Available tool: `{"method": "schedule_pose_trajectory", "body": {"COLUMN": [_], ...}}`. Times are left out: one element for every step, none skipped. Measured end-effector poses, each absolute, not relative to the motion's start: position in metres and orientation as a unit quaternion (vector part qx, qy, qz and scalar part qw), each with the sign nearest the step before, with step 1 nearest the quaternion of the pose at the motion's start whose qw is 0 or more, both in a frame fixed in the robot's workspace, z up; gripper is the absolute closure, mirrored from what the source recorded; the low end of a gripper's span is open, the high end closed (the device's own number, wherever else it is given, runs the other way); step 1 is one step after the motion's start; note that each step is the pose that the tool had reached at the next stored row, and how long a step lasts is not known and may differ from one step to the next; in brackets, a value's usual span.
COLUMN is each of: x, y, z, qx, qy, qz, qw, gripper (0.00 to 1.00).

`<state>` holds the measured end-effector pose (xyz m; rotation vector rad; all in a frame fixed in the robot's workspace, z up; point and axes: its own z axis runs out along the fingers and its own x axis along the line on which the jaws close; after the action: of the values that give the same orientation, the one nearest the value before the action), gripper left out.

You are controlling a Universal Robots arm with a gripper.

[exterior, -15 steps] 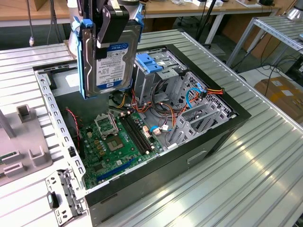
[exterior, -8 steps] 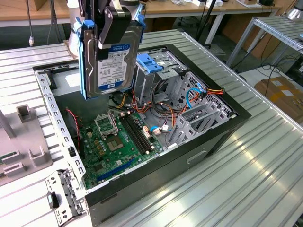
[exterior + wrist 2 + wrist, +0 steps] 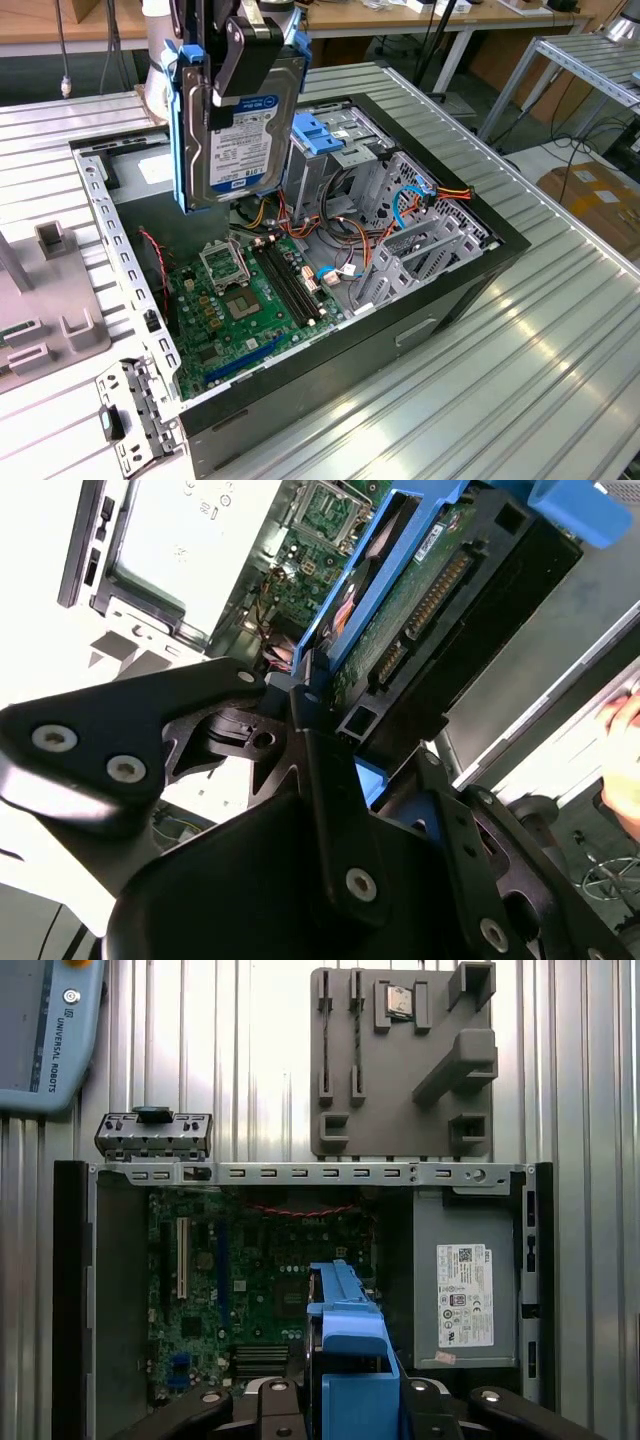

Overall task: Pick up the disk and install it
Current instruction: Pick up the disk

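The disk (image 3: 245, 140), a dark hard drive with a white and blue label in a blue plastic frame, hangs upright above the open computer case (image 3: 480, 262). My gripper (image 3: 236, 80) is shut on its upper end, with one black finger (image 3: 240, 55) pressed across the label. In the second wrist view the disk's (image 3: 420, 600) green circuit side and connector show, clamped by the gripper (image 3: 320, 730). In the first wrist view the blue frame edge of the disk (image 3: 350, 1340) sticks out from the gripper (image 3: 345, 1400) over the motherboard (image 3: 250, 1280).
Inside the case lie the motherboard (image 3: 240, 300), bundled cables (image 3: 350, 245), a drive cage with a light-blue bracket (image 3: 320, 135) and the grey power-supply box (image 3: 465, 1290). A grey fixture plate (image 3: 400, 1060) and a loose metal bracket (image 3: 140, 410) sit on the ribbed table beside it.
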<state>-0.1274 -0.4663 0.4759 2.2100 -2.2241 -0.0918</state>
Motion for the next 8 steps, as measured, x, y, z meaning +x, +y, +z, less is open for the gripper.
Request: {"method": "schedule_pose_trajectory", "body": {"x": [-0.1271, -0.1269, -0.1265, -0.1263, -0.1262, -0.1259, -0.1257, -0.1254], "y": [-0.4670, -0.4675, -0.4685, -0.4690, -0.4695, -0.4702, -0.4706, -0.4712], "z": [0.4759, 0.4759, 0.4759, 0.4759, 0.4759, 0.4759, 0.4759, 0.4759], "qx": [0.705, 0.705, 0.705, 0.705, 0.705, 0.705, 0.705, 0.705], "qy": [-0.709, -0.709, -0.709, -0.709, -0.709, -0.709, -0.709, -0.709], "qz": [-0.029, -0.029, -0.029, -0.029, -0.029, -0.029, -0.029, -0.029], "qw": [0.002, 0.002, 0.002, 0.002, 0.002, 0.002, 0.002, 0.002], "gripper": [0.63, 0.63, 0.63, 0.63, 0.63, 0.63, 0.63, 0.63]}}
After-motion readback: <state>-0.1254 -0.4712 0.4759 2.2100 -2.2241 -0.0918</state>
